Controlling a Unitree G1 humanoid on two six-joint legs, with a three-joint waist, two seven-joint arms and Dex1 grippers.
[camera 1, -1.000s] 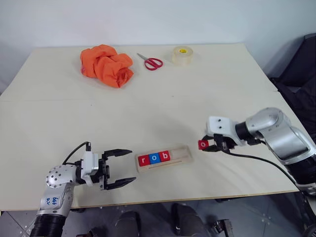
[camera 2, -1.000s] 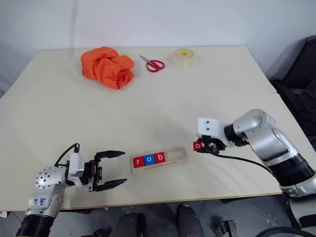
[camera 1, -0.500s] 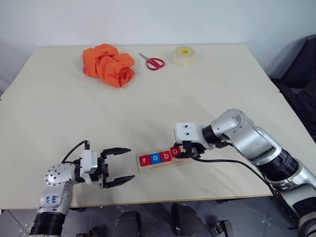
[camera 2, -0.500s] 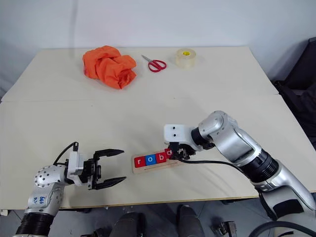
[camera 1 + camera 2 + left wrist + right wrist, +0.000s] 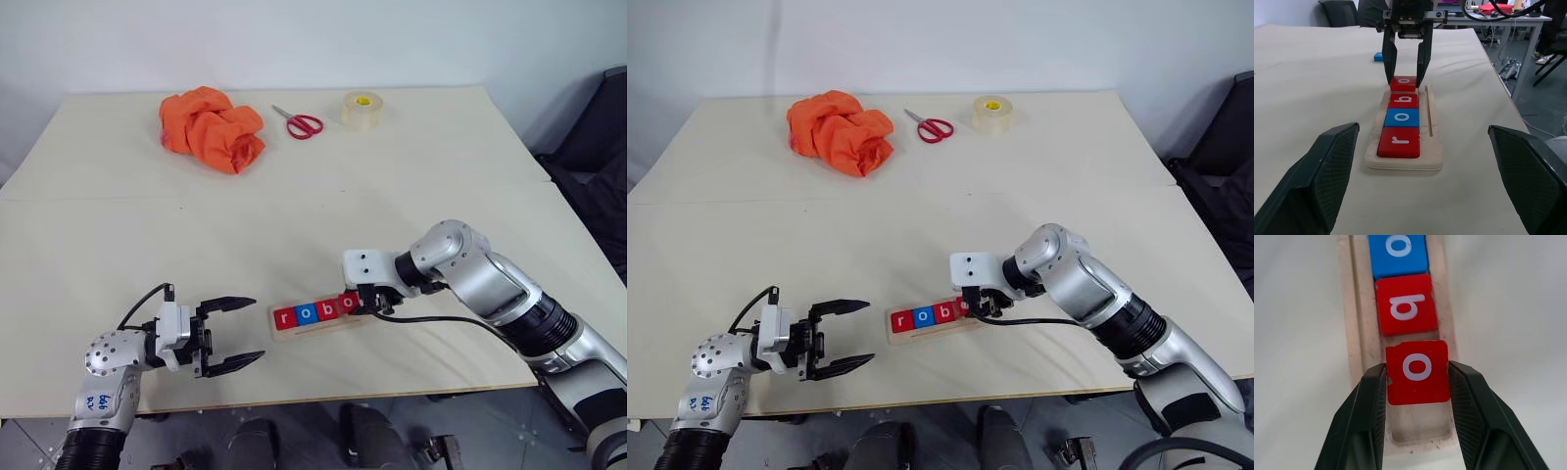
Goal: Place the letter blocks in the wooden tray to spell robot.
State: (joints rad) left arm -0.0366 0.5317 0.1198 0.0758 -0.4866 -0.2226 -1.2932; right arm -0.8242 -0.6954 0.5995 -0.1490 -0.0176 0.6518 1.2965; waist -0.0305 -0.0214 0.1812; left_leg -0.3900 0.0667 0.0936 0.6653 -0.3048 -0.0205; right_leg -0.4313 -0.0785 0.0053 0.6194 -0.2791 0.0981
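Clamping the red o block (image 5: 1417, 371), the right hand (image 5: 1418, 382) hides the wooden tray's (image 5: 1435, 128) end; left hand (image 5: 233, 335) spread.

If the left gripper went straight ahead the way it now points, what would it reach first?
Probably the wooden tray: the open left gripper points along the table at the tray's near end, where the red r block lies. How much table lies between is hard to judge.

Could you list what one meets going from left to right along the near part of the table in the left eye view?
Left gripper, open → red r block → blue o block → red b block → red o block, held by the right gripper over the wooden tray.
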